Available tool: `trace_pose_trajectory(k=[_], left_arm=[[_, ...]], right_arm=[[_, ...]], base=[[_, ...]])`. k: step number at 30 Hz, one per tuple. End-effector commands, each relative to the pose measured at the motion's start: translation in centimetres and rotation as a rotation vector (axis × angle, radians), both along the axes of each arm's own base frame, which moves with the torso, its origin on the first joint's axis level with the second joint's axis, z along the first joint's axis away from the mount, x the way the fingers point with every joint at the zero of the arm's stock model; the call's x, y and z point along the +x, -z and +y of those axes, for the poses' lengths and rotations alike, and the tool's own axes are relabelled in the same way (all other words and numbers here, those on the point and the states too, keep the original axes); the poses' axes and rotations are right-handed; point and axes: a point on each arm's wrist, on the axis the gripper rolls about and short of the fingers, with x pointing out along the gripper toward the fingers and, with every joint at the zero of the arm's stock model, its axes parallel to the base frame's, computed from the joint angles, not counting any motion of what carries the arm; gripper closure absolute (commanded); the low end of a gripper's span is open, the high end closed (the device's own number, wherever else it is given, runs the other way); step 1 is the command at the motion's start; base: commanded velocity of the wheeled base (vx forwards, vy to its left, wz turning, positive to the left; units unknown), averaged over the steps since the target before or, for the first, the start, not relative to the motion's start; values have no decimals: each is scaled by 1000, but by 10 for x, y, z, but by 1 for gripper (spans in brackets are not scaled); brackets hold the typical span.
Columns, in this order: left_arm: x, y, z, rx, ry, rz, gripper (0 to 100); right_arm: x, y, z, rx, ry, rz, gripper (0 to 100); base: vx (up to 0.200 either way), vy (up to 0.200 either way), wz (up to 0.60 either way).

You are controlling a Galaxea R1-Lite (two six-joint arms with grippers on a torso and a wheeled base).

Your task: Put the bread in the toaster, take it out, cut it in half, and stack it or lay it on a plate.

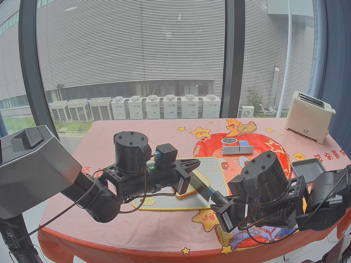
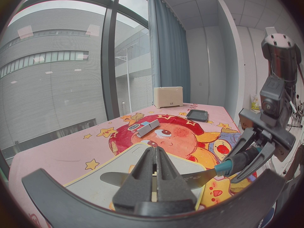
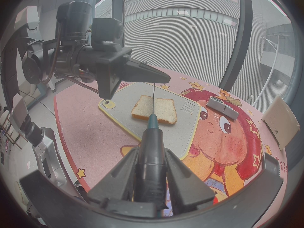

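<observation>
Right hand (image 3: pixel 152 148) slanted downward, knife (image 2: pixel 202 176) over bread (image 3: pixel 164 110)

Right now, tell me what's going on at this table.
The right end effector grips a teal-and-black-handled knife, its blade held over the slice of white bread on the grey, yellow-rimmed cutting board. The left end effector, shut, hovers over the board near the bread. The slice looks uncut; the cream toaster stands at the far right corner.

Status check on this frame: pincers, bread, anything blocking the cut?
Right pincer shut on knife, blade over bread. Left pincer shut, hovering over bread and blade. Bread whole, flat on cutting board. Nothing else in the way.
</observation>
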Motion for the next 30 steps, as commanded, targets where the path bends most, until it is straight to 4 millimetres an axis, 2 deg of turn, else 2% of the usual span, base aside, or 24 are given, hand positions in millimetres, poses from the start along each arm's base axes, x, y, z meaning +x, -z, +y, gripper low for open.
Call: trace_pose_trajectory(k=[1, 6, 30], left_arm=[[3, 12, -2, 17, 0, 23, 100], [4, 25, -3, 26, -3, 37, 100], [6, 38, -3, 38, -6, 51, 100]], right_arm=[[-1, 0, 0, 1, -2, 2, 100], [0, 1, 0, -1, -1, 2, 100], [0, 0, 0, -2, -2, 1, 100]], base=[[0, 0, 0], [0, 0, 0], [0, 0, 0]])
